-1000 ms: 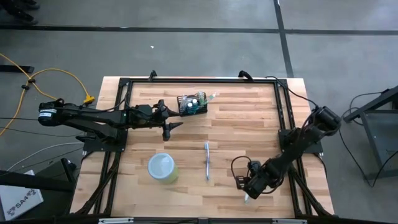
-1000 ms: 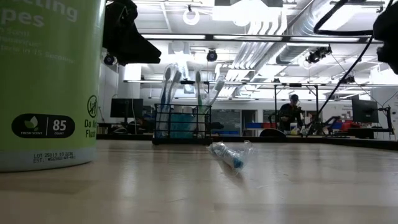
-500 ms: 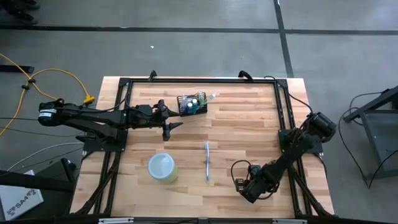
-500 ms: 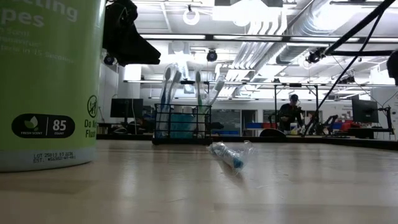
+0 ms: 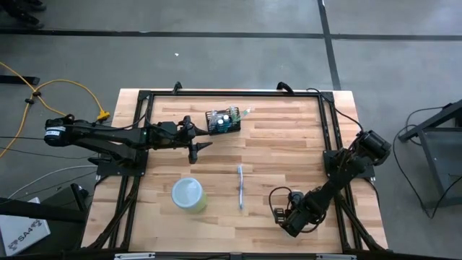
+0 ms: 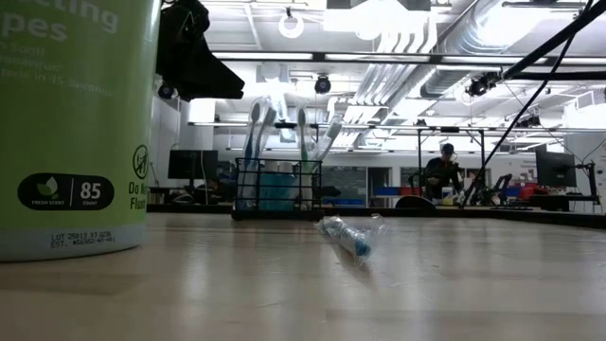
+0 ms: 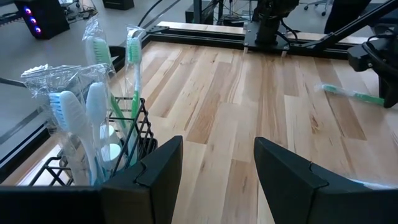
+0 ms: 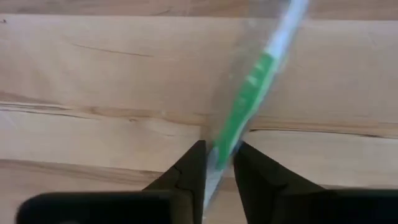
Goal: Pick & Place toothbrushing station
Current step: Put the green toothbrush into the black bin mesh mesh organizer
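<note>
The toothbrushing station [image 5: 222, 121], a black wire-mesh holder with several wrapped toothbrushes standing in it [image 7: 93, 143], stands on its base at the table's far middle. My left gripper [image 7: 211, 168] hovers open just to its near left [image 5: 198, 148]. At the near right, my right gripper [image 5: 284, 217] points down, shut on a green toothbrush [image 8: 249, 87] in a clear wrapper. A blue wrapped toothbrush [image 5: 240, 186] lies flat at the table's middle. My right gripper pinches the green toothbrush's handle [image 8: 222, 149] between its two fingers [image 8: 189, 171], wrapper and all. The fingers come from above, pointing down, and lie across the handle, near one end of the brush [image 7: 351, 94]. The toothbrush lies along the table top.
A round yellow-green cup with a pale lid [image 5: 189, 195] stands near the front, left of the blue toothbrush, and fills the low view's left [image 6: 76, 123]. A black frame [image 5: 231, 92] runs around the wooden table. Bare wood lies between the holder and my right gripper.
My right gripper has gone down onto the table at the near right, shifting slightly toward the left edge; its arm has left the low view's upper right. The left arm, the holder and the blue toothbrush have kept still.
</note>
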Controlling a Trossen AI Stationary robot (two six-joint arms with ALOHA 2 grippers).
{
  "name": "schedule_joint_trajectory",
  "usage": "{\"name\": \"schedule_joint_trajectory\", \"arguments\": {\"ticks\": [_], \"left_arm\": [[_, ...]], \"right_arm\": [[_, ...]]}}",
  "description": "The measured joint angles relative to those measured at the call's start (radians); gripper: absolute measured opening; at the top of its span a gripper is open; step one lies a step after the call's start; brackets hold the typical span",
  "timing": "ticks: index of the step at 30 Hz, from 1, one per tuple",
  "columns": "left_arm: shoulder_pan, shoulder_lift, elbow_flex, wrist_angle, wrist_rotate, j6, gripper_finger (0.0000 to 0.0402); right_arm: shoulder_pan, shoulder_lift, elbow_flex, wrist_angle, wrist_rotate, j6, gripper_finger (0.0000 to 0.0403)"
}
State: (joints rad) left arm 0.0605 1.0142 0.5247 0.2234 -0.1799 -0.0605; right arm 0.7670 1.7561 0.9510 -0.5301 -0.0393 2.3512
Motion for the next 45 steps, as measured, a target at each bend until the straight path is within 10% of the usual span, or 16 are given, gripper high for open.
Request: {"name": "schedule_joint_trajectory", "arguments": {"ticks": [16, 25, 39, 45], "left_arm": [[0.000, 0.000, 0.000, -0.007, 0.000, 0.009, 0.0193], [0.000, 0.000, 0.000, -0.006, 0.000, 0.045, 0.0193], [0.000, 0.000, 0.000, 0.060, 0.007, 0.059, 0.0193], [0.002, 0.000, 0.001, 0.116, 0.160, -0.006, 0.0193]], "right_arm": [[0.027, -0.001, 0.001, -0.040, 0.132, -0.043, 0.0013], [0.013, 0.001, -0.005, -0.043, 0.513, -0.181, 0.0012], [-0.193, -0.022, -0.004, 0.130, 0.781, -0.796, 0.0012], [-0.274, -0.023, -0.002, 0.424, 0.875, -1.202, 0.0012]]}}
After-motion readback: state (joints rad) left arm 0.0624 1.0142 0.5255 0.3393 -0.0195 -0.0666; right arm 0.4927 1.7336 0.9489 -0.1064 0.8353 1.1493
